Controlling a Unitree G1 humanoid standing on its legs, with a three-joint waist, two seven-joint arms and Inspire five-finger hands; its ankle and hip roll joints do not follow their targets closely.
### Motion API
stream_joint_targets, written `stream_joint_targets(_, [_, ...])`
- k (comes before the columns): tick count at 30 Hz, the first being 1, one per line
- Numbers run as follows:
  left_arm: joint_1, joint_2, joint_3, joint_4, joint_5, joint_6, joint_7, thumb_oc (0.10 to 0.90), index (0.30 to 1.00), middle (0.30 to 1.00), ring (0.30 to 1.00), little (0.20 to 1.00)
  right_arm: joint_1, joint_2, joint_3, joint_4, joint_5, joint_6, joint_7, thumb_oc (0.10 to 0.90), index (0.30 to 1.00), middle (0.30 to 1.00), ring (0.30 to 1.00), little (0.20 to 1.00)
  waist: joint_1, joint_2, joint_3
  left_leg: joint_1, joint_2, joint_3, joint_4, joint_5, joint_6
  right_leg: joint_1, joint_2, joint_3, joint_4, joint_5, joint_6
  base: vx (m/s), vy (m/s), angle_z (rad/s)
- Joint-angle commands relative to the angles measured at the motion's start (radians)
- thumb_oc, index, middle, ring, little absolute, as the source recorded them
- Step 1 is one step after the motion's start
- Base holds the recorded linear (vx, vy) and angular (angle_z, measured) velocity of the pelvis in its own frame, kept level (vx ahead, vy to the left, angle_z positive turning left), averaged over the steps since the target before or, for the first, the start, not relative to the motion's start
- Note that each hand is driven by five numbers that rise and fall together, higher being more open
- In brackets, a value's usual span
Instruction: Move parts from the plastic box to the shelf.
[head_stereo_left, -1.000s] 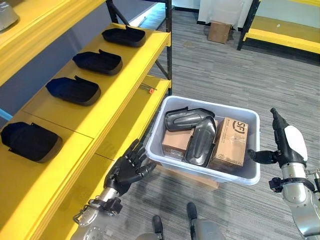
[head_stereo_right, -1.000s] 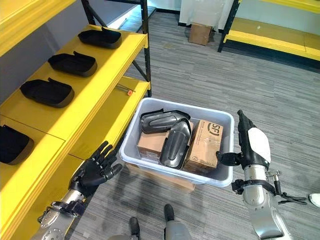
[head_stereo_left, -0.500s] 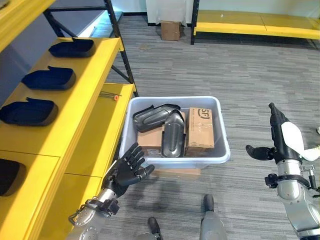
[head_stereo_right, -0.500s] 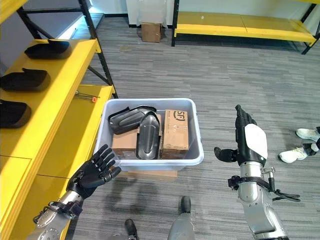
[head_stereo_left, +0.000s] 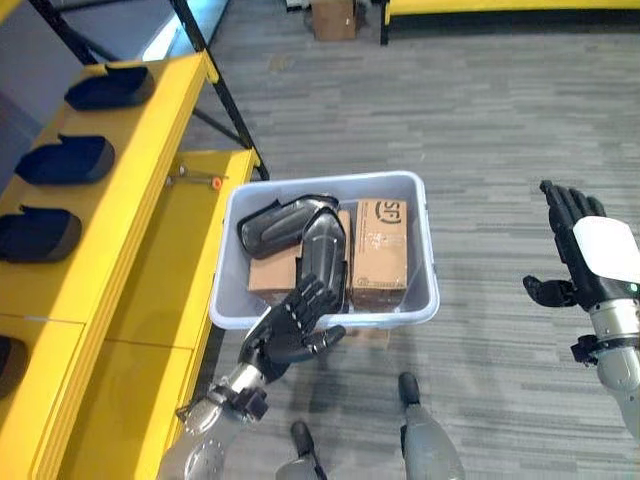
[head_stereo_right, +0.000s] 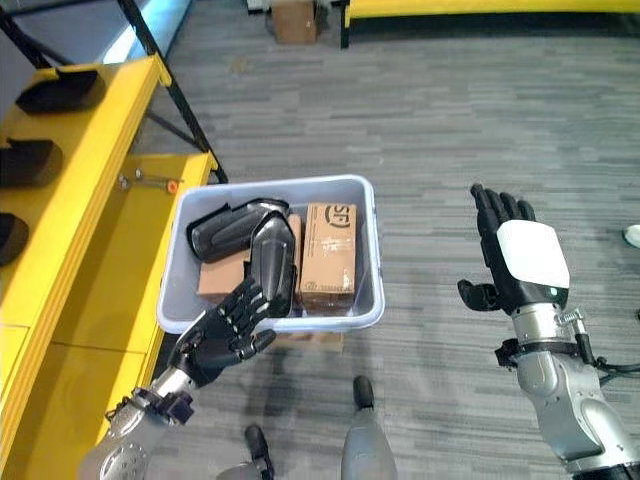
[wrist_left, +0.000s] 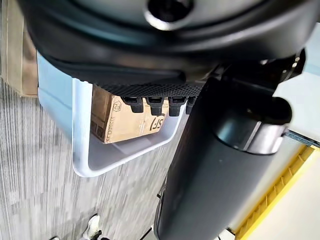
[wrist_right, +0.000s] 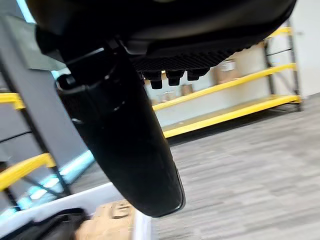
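Observation:
A pale plastic box (head_stereo_left: 428, 262) stands on the floor beside the yellow shelf (head_stereo_left: 150, 150). Inside lie two dark grey moulded parts (head_stereo_left: 321, 252), one across (head_stereo_left: 275, 224) and one lengthwise, on top of cardboard cartons (head_stereo_left: 380, 250). My left hand (head_stereo_left: 290, 333) hovers open over the box's near rim, fingers spread toward the lengthwise part, touching nothing. My right hand (head_stereo_left: 585, 252) is raised open to the right of the box, palm facing down, well apart from it. Four dark parts (head_stereo_left: 72, 158) rest in a row on the upper shelf board.
A small orange-tipped tool (head_stereo_left: 200, 180) lies on the lower shelf board. A black shelf post (head_stereo_left: 215, 85) slants down by the box's far left corner. A cardboard carton (head_stereo_left: 333, 18) and another yellow rack (head_stereo_right: 480, 8) stand far back on the grey floor.
The camera has turned, shifting the whole scene. My left hand has come forward from beside the box's near left corner to over its near rim. My right hand stays raised and open.

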Motion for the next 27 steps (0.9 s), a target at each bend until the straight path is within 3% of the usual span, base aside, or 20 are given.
stream_joint_targets(1, [-0.007, 0.061, 0.021, -0.084, -0.048, -0.089, -0.047, 0.900, 1.000, 1.000, 1.000, 1.000, -0.143, -0.084, -0.038, -0.094, -0.066, -0.088, -0.020, 0.900, 1.000, 1.000, 1.000, 1.000, 0.005, -0.053, -0.046, 0.075, -0.036, -0.004, 0.057, -0.138, -0.001, 0.005, -0.018, -0.019, 0.147, -0.184, -0.035, 0.10, 0.032, 0.16])
stream_joint_targets(4, [-0.012, 0.058, 0.017, -0.076, -0.056, -0.089, -0.046, 0.900, 1.000, 1.000, 1.000, 1.000, -0.164, -0.097, -0.031, -0.099, -0.069, -0.092, -0.008, 0.900, 1.000, 1.000, 1.000, 1.000, 0.003, -0.045, -0.047, 0.075, -0.038, -0.005, 0.061, -0.139, -0.002, 0.008, -0.019, -0.015, 0.150, -0.189, -0.037, 0.06, 0.026, 0.10])
stream_joint_targets(11, [-0.015, 0.038, -0.007, -0.065, -0.068, -0.085, -0.017, 0.900, 1.000, 1.000, 1.000, 1.000, -0.284, -0.128, 0.023, -0.156, -0.076, -0.189, 0.074, 0.900, 1.000, 1.000, 1.000, 1.000, 0.006, -0.011, -0.050, 0.067, -0.054, -0.011, 0.075, -0.145, -0.006, 0.022, -0.029, 0.007, 0.151, -0.204, -0.037, 0.09, 0.073, 0.01])
stream_joint_targets(15, [-0.016, 0.037, -0.010, -0.070, -0.079, -0.083, -0.004, 0.900, 1.000, 1.000, 1.000, 1.000, -0.334, -0.126, 0.058, -0.174, -0.077, -0.230, 0.093, 0.900, 1.000, 1.000, 1.000, 1.000, 0.012, -0.006, -0.044, 0.057, -0.059, -0.011, 0.082, -0.148, -0.005, 0.022, -0.033, 0.008, 0.149, -0.206, -0.037, 0.03, 0.050, 0.00])
stream_joint_targets(16, [-0.011, 0.036, -0.011, -0.068, -0.081, -0.083, -0.004, 0.900, 1.000, 1.000, 1.000, 1.000, -0.373, -0.120, 0.089, -0.190, -0.086, -0.306, 0.097, 0.900, 1.000, 1.000, 1.000, 1.000, 0.022, -0.004, -0.040, 0.047, -0.064, -0.014, 0.090, -0.152, -0.002, 0.021, -0.037, 0.006, 0.150, -0.209, -0.036, 0.05, 0.026, 0.01])
stream_joint_targets(18, [-0.006, 0.034, -0.014, -0.061, -0.079, -0.094, -0.005, 0.900, 1.000, 1.000, 1.000, 1.000, -0.398, -0.121, 0.110, -0.204, -0.071, -0.345, 0.126, 0.900, 1.000, 1.000, 1.000, 1.000, 0.029, -0.002, -0.033, 0.034, -0.067, -0.021, 0.098, -0.155, -0.002, 0.013, -0.038, 0.006, 0.155, -0.213, -0.035, 0.02, 0.014, 0.01])
stream_joint_targets(27, [-0.001, 0.060, -0.011, -0.064, -0.093, -0.128, -0.020, 0.900, 1.000, 1.000, 1.000, 1.000, -0.426, -0.182, 0.138, -0.160, -0.071, -0.356, 0.120, 0.900, 1.000, 1.000, 1.000, 1.000, 0.052, 0.002, 0.049, -0.054, -0.073, -0.039, 0.141, -0.158, 0.003, -0.044, -0.044, 0.007, 0.179, -0.217, -0.038, -0.05, 0.006, 0.03])
